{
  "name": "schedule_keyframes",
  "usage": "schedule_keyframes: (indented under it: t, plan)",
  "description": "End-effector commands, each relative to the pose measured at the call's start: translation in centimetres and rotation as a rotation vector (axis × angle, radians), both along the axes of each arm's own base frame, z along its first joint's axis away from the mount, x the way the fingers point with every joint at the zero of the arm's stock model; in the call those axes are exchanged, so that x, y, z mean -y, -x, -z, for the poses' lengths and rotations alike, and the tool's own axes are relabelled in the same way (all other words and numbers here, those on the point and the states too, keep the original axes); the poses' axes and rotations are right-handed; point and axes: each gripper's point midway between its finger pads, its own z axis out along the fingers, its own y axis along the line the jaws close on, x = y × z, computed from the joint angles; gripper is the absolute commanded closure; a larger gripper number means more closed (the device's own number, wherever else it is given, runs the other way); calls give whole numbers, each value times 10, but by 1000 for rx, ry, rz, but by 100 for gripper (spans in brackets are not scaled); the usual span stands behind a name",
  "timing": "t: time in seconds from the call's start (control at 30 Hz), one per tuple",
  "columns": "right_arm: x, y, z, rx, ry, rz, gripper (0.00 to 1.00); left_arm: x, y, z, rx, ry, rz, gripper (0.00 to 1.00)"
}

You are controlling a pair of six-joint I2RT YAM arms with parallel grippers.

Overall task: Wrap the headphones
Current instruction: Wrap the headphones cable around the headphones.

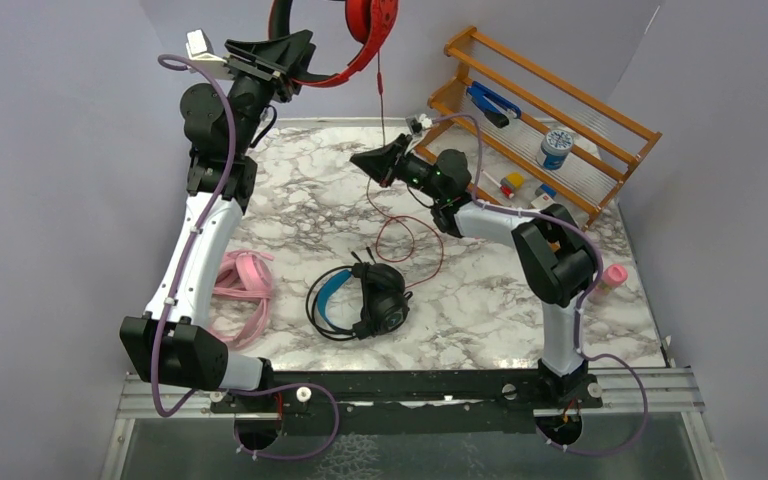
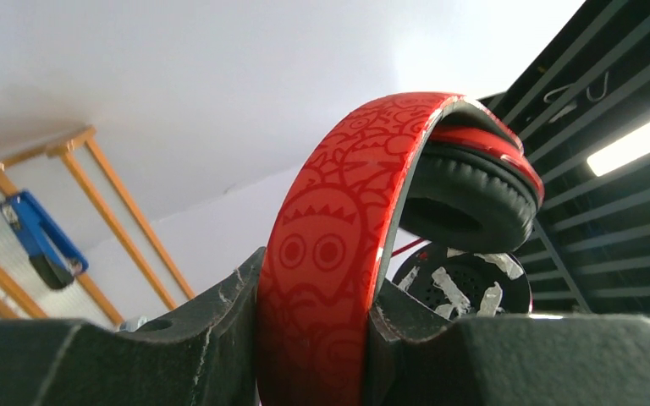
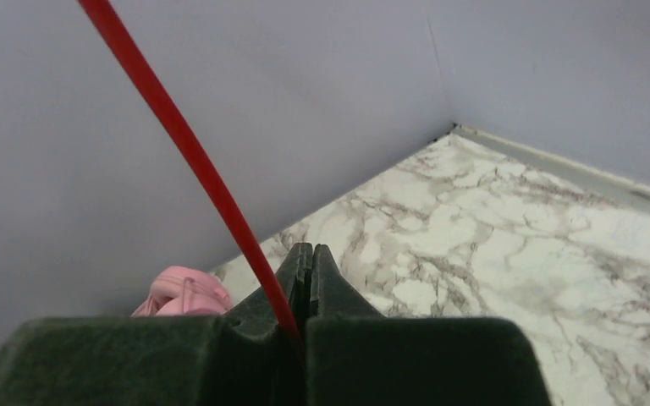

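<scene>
The overhead view is evenly bright, with soft shadows. In the left wrist view a ceiling light strip (image 2: pixel 635 139) glares at right. The right wrist view's foreground is blurred.

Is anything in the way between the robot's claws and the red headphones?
No, nothing I can see. The left claw grips the red headphones by the band, up in the air, and the right claw is pinched shut on their red cord.
</scene>
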Motion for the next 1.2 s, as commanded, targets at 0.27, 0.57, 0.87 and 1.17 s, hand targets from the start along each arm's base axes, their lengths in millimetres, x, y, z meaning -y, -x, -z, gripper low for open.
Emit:
schedule_keyframes:
  t: [0.27, 0.57, 0.87, 1.17]
  plan:
    - [-15, 29, 47, -365, 293, -31, 99, -57, -18, -45, 213, 168, -361, 100]
    - [0, 93, 13, -377, 363, -139, 99, -72, -49, 1, 179, -66, -603, 100]
    - [8, 148, 3, -407, 447, -237, 99, -68, -93, 82, 52, -241, -660, 100]
    - [29, 177, -42, -404, 531, -279, 99, -40, -102, 154, 66, -681, -636, 100]
